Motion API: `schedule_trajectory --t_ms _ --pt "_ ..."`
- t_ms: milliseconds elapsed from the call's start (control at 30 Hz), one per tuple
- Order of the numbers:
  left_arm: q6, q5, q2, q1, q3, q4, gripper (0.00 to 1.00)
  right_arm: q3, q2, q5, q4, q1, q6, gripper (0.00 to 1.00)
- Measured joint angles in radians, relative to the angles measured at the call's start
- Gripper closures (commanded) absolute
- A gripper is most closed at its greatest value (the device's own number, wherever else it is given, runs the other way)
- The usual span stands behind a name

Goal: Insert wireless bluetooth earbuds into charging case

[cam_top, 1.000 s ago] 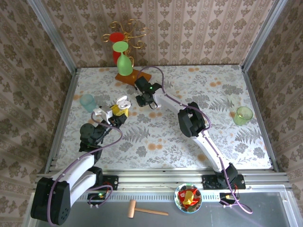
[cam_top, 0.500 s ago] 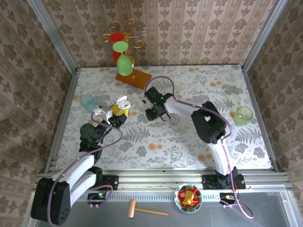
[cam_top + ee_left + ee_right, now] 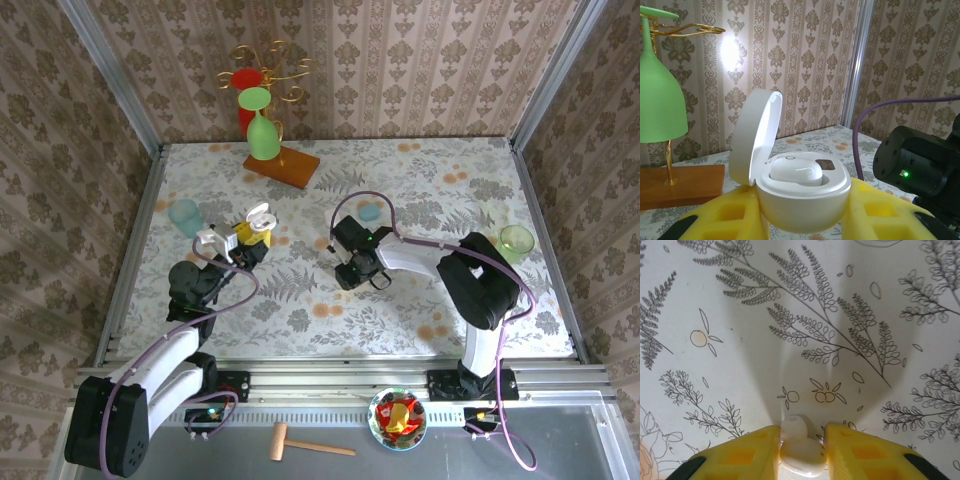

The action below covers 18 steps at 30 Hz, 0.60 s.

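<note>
An open white charging case (image 3: 805, 200) sits upright between the yellow pads of my left gripper (image 3: 800, 222), its lid (image 3: 752, 135) tipped back. One white earbud (image 3: 796, 172) lies seated in it, and beside it is a bare slot (image 3: 826, 164). From above, the left gripper (image 3: 247, 236) holds the case (image 3: 258, 214) at the table's left. My right gripper (image 3: 801, 452) is shut on a second white earbud (image 3: 800, 447), pointing down close over the tablecloth. In the top view the right gripper (image 3: 357, 272) is near the table's middle, apart from the case.
A small pale blue piece (image 3: 369, 212) lies behind the right gripper. A teal cup (image 3: 185, 215) stands at the left and a green cup (image 3: 516, 243) at the right. A green glass (image 3: 263, 135) on a wooden stand (image 3: 283, 163) is at the back.
The right gripper has travelled from beside the wooden stand at the back toward the near middle of the table. The left gripper and the case have not moved.
</note>
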Motion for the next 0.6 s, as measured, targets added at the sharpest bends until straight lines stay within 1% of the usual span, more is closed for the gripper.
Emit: schedule_trajectory --t_ms 33,133,200,300,400,467,533,600 --pt "0.000 0.001 0.000 0.000 0.000 0.000 0.73 0.000 0.000 0.003 0.001 0.002 0.003 0.62" --pt "0.000 0.003 -0.001 0.000 0.000 0.000 0.73 0.000 -0.006 0.029 0.002 0.011 0.024 0.46" --pt "0.000 0.003 -0.002 0.000 0.000 0.000 0.73 -0.016 -0.030 0.068 0.004 0.012 0.050 0.41" --pt "0.002 0.003 -0.002 0.000 0.000 -0.001 0.73 -0.074 -0.115 0.113 0.014 0.013 0.121 0.36" --pt "0.003 0.003 0.000 0.000 0.000 0.000 0.73 -0.135 -0.223 0.148 0.035 0.021 0.240 0.36" --pt "0.003 0.003 0.006 -0.002 0.001 0.000 0.73 -0.177 -0.280 0.152 0.068 0.028 0.352 0.41" --pt "0.005 0.004 0.013 -0.002 0.001 0.000 0.73 -0.223 -0.311 0.146 0.117 0.032 0.465 0.46" --pt "0.006 0.004 0.022 -0.002 0.001 0.000 0.73 -0.271 -0.318 0.126 0.171 0.033 0.560 0.48"
